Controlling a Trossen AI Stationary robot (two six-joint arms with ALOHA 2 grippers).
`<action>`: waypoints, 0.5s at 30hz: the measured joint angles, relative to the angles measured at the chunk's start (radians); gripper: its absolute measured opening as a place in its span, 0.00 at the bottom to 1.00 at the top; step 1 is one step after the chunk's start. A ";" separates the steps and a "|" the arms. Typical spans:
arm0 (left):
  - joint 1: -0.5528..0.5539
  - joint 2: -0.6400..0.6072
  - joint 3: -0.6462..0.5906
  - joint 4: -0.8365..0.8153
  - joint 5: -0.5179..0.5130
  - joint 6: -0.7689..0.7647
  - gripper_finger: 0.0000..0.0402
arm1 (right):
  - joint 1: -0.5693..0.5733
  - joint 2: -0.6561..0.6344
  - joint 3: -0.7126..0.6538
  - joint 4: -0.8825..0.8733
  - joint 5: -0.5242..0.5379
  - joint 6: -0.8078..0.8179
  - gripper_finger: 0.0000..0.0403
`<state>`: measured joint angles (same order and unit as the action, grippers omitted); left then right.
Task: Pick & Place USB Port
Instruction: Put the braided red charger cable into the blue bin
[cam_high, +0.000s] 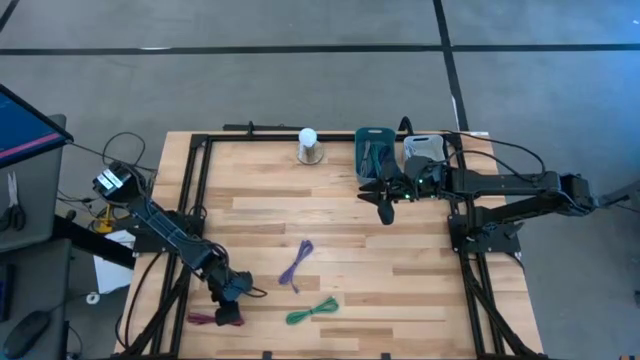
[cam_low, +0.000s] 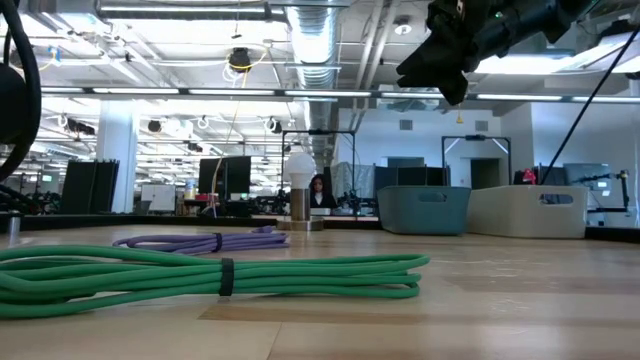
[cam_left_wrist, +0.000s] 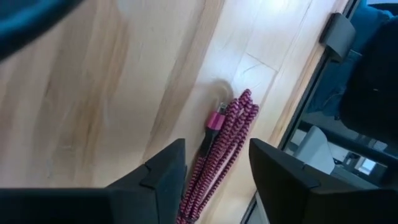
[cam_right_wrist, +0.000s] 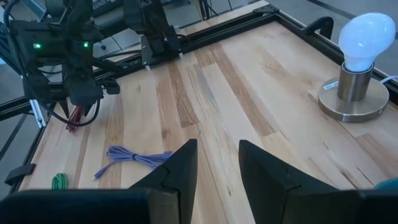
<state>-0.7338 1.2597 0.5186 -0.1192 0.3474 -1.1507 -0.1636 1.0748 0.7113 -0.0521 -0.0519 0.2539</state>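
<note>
A magenta braided USB cable (cam_left_wrist: 227, 134), coiled in a bundle, lies flat near the table's near-left corner (cam_high: 205, 319). My left gripper (cam_left_wrist: 217, 152) hovers over it, open, one finger on either side of the bundle, not touching (cam_high: 230, 292). A purple cable (cam_high: 297, 262) and a green cable (cam_high: 312, 312) lie on the boards near the middle and near edge. My right gripper (cam_right_wrist: 217, 149) is open and empty, raised above the table beside the teal bin (cam_high: 375, 150).
A white bin (cam_high: 425, 148) sits next to the teal bin at the far right. A light bulb on a round metal stand (cam_high: 310, 147) stands at the far edge. A black frame rail (cam_left_wrist: 339, 34) runs along the table edge close to the magenta cable.
</note>
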 joint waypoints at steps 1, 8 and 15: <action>0.000 0.000 0.000 0.000 -0.006 0.000 0.45 | 0.000 0.000 0.000 0.000 0.000 0.000 0.27; -0.007 0.000 0.000 0.010 -0.014 0.000 0.42 | 0.000 0.000 0.000 0.000 0.000 0.001 0.27; -0.034 0.023 0.000 0.044 -0.041 -0.016 0.36 | 0.000 0.000 0.000 0.000 0.000 0.001 0.27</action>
<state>-0.7682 1.2828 0.5182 -0.0754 0.3069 -1.1663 -0.1635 1.0748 0.7113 -0.0521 -0.0521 0.2550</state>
